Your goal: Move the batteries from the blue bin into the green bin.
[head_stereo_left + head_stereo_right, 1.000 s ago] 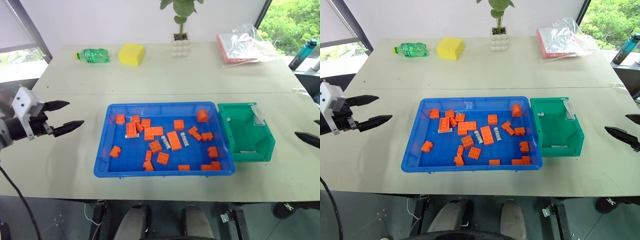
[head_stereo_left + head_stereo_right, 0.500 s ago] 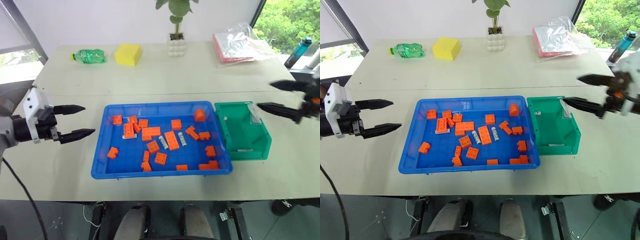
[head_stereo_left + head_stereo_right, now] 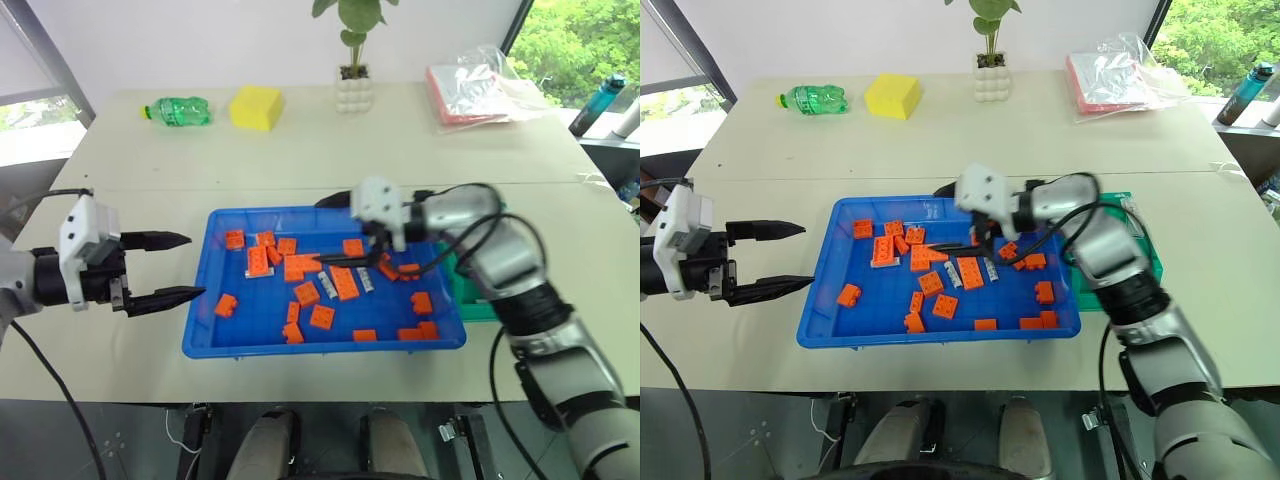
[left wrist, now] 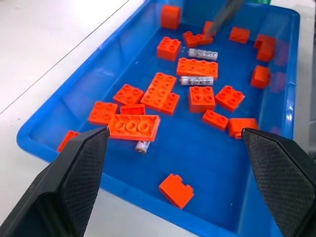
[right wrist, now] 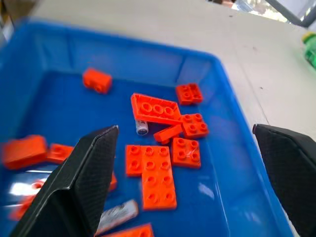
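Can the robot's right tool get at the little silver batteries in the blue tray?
Probably yes. The right tool hangs open over the blue tray, and two batteries lie bare between orange bricks. A third hides partly under a brick.

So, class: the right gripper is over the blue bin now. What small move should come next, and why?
Probably lower the right gripper onto one of the batteries among the orange bricks. Its fingers are spread wide and hold nothing, and the batteries lie in the blue bin, not yet in the green bin.
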{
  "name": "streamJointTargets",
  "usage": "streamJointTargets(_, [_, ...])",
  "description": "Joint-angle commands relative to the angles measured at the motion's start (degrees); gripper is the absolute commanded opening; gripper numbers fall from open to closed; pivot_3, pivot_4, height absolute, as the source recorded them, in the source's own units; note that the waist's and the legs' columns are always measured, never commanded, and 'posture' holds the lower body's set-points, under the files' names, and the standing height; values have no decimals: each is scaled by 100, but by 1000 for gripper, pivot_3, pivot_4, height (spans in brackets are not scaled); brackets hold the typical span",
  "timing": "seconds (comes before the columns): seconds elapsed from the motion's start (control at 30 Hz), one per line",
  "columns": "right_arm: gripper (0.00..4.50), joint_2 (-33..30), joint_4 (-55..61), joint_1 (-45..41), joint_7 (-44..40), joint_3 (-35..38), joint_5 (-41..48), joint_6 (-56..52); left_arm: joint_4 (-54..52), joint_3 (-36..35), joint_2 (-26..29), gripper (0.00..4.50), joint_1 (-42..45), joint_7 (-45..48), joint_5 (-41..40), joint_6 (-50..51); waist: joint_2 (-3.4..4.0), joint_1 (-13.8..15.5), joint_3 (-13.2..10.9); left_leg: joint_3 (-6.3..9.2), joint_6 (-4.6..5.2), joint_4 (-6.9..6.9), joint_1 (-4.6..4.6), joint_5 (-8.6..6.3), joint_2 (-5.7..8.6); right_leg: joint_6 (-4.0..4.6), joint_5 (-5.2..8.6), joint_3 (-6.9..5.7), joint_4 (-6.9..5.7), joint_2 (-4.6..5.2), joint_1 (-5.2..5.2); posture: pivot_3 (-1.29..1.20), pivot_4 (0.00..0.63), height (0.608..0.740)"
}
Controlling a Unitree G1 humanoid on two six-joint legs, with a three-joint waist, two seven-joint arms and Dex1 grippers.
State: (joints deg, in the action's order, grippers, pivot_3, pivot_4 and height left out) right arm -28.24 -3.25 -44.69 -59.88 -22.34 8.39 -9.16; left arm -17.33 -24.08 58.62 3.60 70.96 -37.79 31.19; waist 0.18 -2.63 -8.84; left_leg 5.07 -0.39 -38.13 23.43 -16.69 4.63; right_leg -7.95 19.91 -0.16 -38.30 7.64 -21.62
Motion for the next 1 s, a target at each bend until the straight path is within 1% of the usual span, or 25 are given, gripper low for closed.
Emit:
streamJointTargets(0.03, [4472, 403, -476, -71, 329, -197, -590, 1018, -191, -215, 42, 4500, -115, -22, -113, 36, 0, -9, 0, 1, -1, 0, 0, 0, 0, 0, 0, -1, 0, -1, -1, 0, 150, 727])
streamJointTargets(0.1, [4472, 788, -960, -24, 687, -487, -1058, 1802, -211, -217, 59, 4500, -137, -47, -121, 56, -2, -14, 1, 5, -2, 0, -1, 1, -1, 0, 0, -3, -1, -3, 0, 0, 150, 727])
streamJointTargets(0.17, [4472, 1077, -1323, -19, 960, -587, -1344, 2306, -211, -215, 71, 4500, -125, -65, -116, 72, -2, -50, 1, 7, -4, 2, -4, 2, -1, 0, 0, -4, -2, -5, 1, 0, 150, 727])
streamJointTargets(0.33, [4472, 1416, -2062, -45, 1223, -728, -1754, 3092, -218, -132, 65, 4500, -10, -150, -122, 115, -19, -145, 12, 28, -7, 2, -8, 4, -1, 0, 0, -13, -7, -11, 8, 0, 150, 727])
streamJointTargets(0.63, [4472, 1924, -2908, -210, 1555, -771, -2187, 3683, -270, 7, 73, 4500, 99, -182, -172, 176, -31, -177, 19, 60, -20, 4, -30, 4, -10, 1, 0, -13, -2, -34, 22, 0, 150, 727])
streamJointTargets(0.97, [4472, 2410, -3754, -596, 2068, -850, -2672, 3971, -219, 38, 92, 4500, 23, -85, 31, 30, -29, -358, 17, 109, -41, 12, -34, 6, -13, 1, 0, -12, -7, -54, 29, 0, 150, 727])
streamJointTargets(1.0, [4236, 2442, -3814, -629, 2099, -845, -2699, 3989, -222, 37, 87, 4500, 20, -92, 35, 25, -28, -363, 17, 111, -43, 13, -34, 6, -13, 1, 0, -11, -8, -56, 28, 0, 150, 727])
